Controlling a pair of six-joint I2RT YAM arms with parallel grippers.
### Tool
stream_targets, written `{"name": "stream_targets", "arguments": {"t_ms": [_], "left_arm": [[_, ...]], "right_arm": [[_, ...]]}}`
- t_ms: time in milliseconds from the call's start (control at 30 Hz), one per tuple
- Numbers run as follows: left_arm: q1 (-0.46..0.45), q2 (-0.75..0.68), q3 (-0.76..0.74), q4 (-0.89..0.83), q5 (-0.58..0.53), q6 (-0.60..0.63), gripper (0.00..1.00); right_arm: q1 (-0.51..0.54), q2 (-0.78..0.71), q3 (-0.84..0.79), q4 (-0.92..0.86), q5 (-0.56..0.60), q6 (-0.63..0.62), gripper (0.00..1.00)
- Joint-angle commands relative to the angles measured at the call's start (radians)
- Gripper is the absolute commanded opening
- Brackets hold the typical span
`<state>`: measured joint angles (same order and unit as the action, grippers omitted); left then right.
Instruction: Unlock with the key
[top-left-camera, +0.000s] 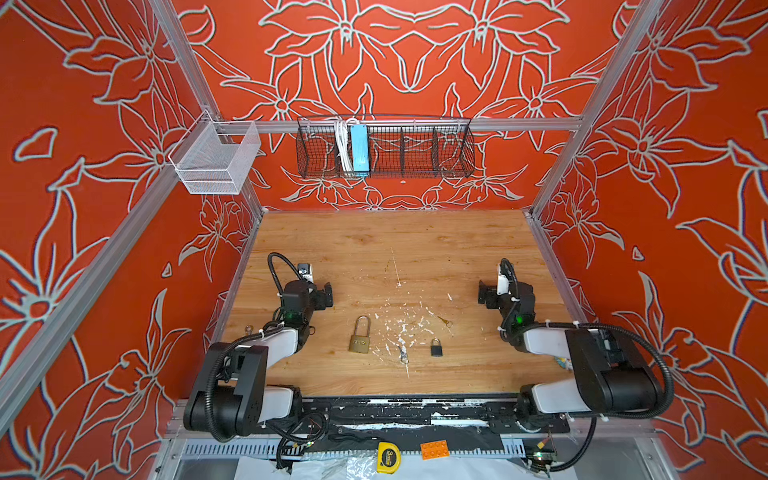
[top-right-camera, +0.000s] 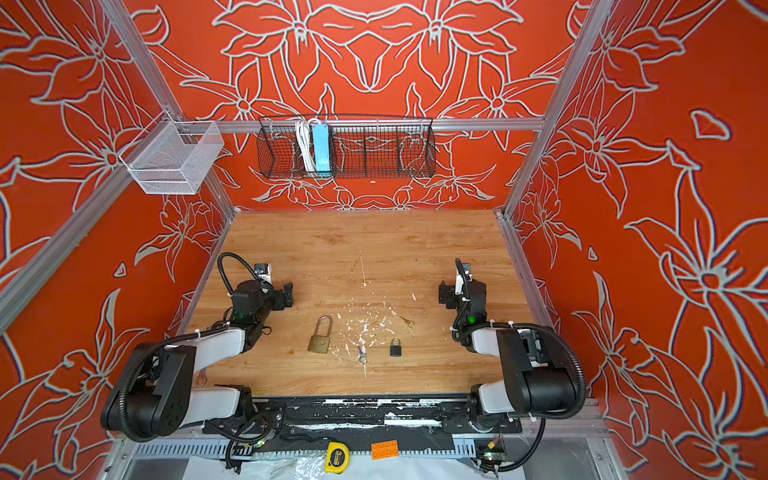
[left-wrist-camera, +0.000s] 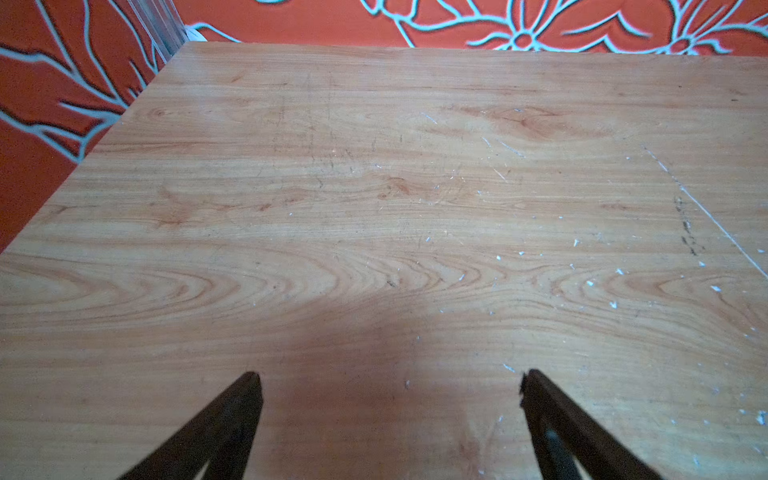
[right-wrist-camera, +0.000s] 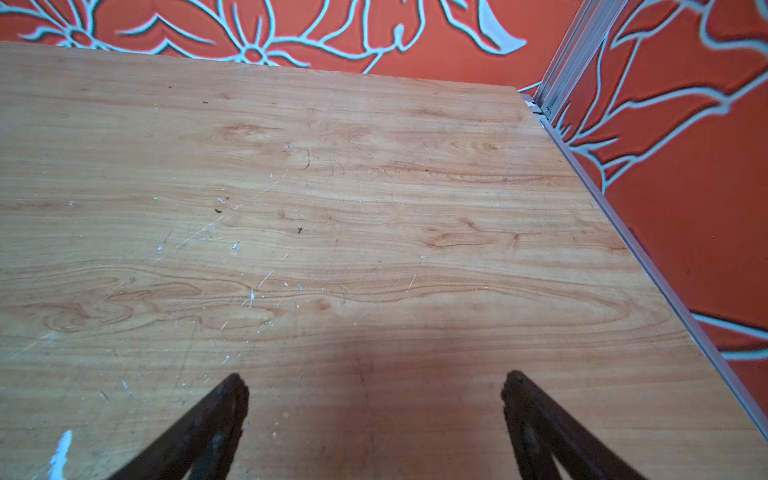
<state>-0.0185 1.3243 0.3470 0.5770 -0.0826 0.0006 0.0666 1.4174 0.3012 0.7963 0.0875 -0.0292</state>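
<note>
1. Red floral walls enclosed the cell on three sides.
2. The wooden table showed white scratches and flecks around its centre.
3. A black wire basket hung at 12 o'clock, and a white mesh basket at 10 o'clock.
4. The left gripper at 9 o'clock and the right gripper at 3 o'clock had jaws spread wide, holding nothing.
5. The brass padlock lay at 7 o'clock and the black padlock at 5 o'clock.
6. The silver key lay at 6 o'clock between the padlocks, touching neither. A brass key lay at 4 o'clock.
</note>
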Motion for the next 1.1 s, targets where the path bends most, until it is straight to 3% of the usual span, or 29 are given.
{"name": "stream_targets", "arguments": {"t_ms": [0,733,900,967,1033,1067], "left_arm": [[0.008,0.003,0.005,0.01,0.011,0.009,0.97],[-0.012,-0.035,-0.044,0.068,-0.006,0.022,0.97],[-0.026,-0.167,0.008,-0.107,-0.106,-0.01,0.97],[-0.039,-0.239,0.019,-0.161,-0.156,-0.02,0.97],[-0.084,-0.326,0.033,-0.211,-0.2,-0.06,0.99],[-0.098,-0.387,0.044,-0.241,-0.179,-0.074,0.98]], "right_arm": [[-0.008,-0.003,0.026,-0.006,-0.01,-0.008,0.98],[-0.006,-0.003,0.021,0.003,-0.002,-0.012,0.98],[0.011,-0.028,-0.016,0.059,0.005,-0.03,0.97],[0.06,-0.094,-0.028,0.047,0.118,-0.043,0.92],[0.155,-0.237,0.051,-0.221,0.316,-0.034,0.88],[0.175,-0.286,0.091,-0.33,0.343,0.004,0.86]]}}
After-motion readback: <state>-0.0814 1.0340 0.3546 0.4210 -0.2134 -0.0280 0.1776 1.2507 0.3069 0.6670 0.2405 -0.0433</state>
